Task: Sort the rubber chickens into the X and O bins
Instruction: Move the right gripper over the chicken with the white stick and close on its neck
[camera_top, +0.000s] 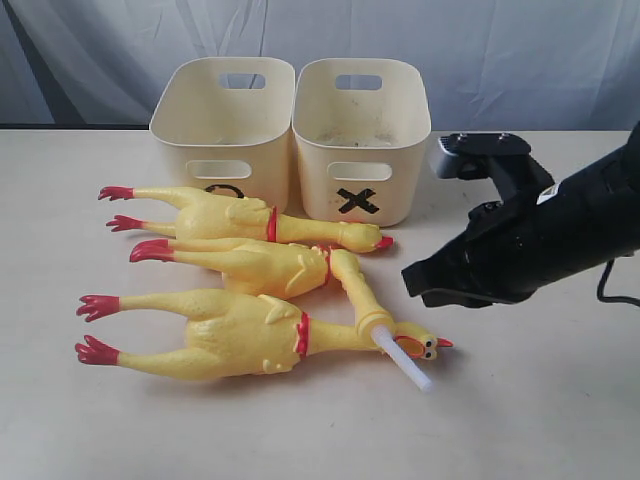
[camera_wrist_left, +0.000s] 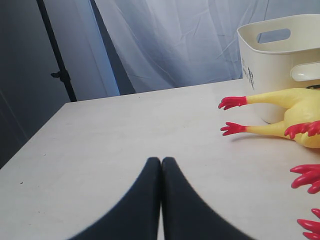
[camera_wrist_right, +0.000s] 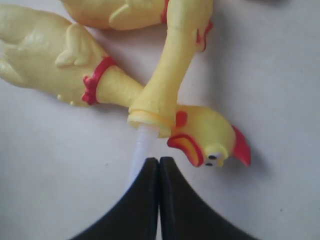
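Right wrist view: the right gripper (camera_wrist_right: 159, 162), jaws together and empty, is held near the nearest rubber chicken (camera_wrist_right: 60, 50), likely ahead of a neck grasp; the left gripper (camera_wrist_left: 161, 162) is likewise closed.

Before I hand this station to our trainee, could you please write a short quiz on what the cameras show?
1. True or false: in the exterior view, the X bin stands right of the other bin.
2. How many rubber chickens lie on the table? A two, B three, C four.
3. Fill in: the right arm's fingers are ____ (open or shut).
Key: 1 true; 2 B; 3 shut.
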